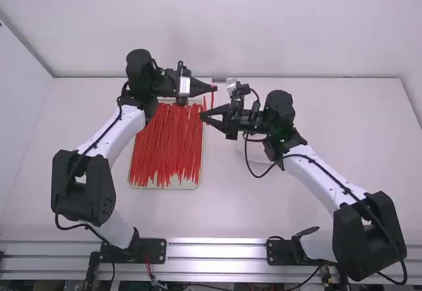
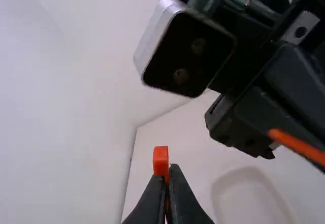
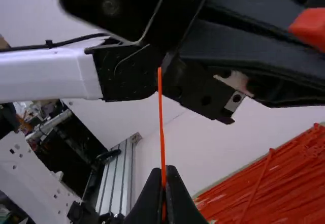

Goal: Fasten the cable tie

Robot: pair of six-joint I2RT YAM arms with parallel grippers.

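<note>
In the high view a pile of red ties [image 1: 168,147] lies on a pale board [image 1: 202,165] on the white tabletop [image 1: 343,119]. The left tool [image 1: 211,88] hangs over the pile's far right corner, pointing away from the pile. The right tool [image 1: 202,115] sits just beside that same corner, on the pile's right, pointing toward it. A single cable tie [image 1: 212,98] shows as a thin red line between the two tools, lifted clear of the pile. In the left wrist view the left tool's fingers [image 2: 152,198] are pressed together on the cable tie's blocky head [image 2: 160,159], which sticks out just past their tips. The right arm's black tool body and its wrist camera hang close beyond it, and a stretch of red strap [image 2: 297,145] runs along that body. In the right wrist view the right tool's fingers [image 3: 150,196] are clamped on the thin strap [image 3: 160,122], which rises straight from their tips up to a free end. The red head [image 3: 311,25] shows at the left tool's tip. The pile spreads out below and off to one side, well apart from the held strap.
</note>
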